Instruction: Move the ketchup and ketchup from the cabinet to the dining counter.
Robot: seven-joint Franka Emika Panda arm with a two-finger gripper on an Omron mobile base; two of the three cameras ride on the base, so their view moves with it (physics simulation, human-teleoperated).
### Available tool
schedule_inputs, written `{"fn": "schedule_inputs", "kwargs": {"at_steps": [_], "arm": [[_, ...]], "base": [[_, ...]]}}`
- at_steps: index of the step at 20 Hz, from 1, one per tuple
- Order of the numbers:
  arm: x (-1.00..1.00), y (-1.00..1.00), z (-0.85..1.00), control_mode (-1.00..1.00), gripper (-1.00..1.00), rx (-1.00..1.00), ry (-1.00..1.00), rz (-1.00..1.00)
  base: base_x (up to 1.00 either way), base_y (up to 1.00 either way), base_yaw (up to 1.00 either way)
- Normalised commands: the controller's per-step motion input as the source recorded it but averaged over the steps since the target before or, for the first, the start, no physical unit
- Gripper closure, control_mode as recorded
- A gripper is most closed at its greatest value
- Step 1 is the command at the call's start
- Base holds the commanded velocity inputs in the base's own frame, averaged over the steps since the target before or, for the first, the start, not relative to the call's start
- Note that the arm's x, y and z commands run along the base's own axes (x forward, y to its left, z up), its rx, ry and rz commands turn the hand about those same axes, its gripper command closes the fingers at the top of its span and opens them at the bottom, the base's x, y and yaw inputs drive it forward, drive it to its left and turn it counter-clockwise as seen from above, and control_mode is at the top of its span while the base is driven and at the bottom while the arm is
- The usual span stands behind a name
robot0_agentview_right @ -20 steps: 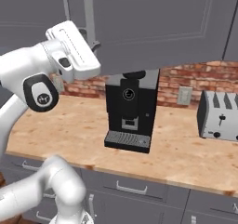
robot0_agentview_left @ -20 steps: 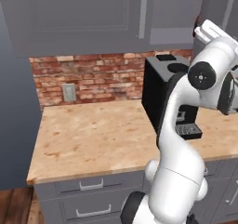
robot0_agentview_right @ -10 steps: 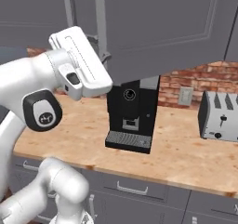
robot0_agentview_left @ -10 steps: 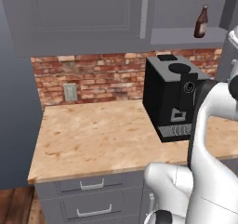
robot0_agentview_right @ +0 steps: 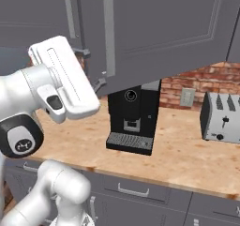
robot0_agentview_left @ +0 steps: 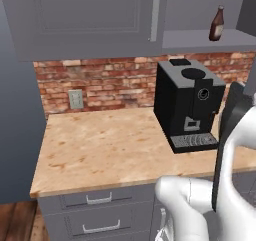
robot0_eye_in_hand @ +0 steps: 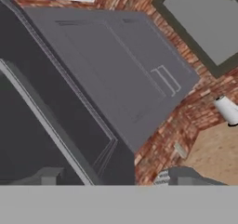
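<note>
I saw one ketchup bottle (robot0_agentview_left: pixel 216 23) standing upright, neck up, on the shelf (robot0_agentview_left: pixel 200 36) of the open cabinet (robot0_agentview_left: pixel 90 20) above the coffee machine (robot0_agentview_left: pixel 189 102). I could not tell whether the fingers were open or closed.

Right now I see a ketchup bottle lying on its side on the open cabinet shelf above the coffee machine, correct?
Not quite: the ketchup bottle stands upright on the cabinet shelf, above the coffee machine, as the left base view shows.

Even, dim render (slightly soft)
</note>
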Motion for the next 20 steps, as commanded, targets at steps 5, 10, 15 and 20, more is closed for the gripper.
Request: {"fn": "schedule_inputs", "kwargs": {"at_steps": [5, 10, 15, 20], "arm": [[-1.0, 0.94, -0.06, -1.0, -1.0, -0.06, -0.09, 0.0], [-0.56, 1.0, 0.0, -1.0, -1.0, -0.11, -0.01, 0.0], [0.47, 0.74, 0.0, -1.0, -1.0, -0.04, 0.05, 0.0], [0.8, 0.26, 0.0, -1.0, -1.0, -0.02, 0.03, -0.05]], "base": [[0.0, 0.0, 0.0], [0.0, 0.0, 0.0], [0.0, 0.0, 0.0], [0.0, 0.0, 0.0]]}}
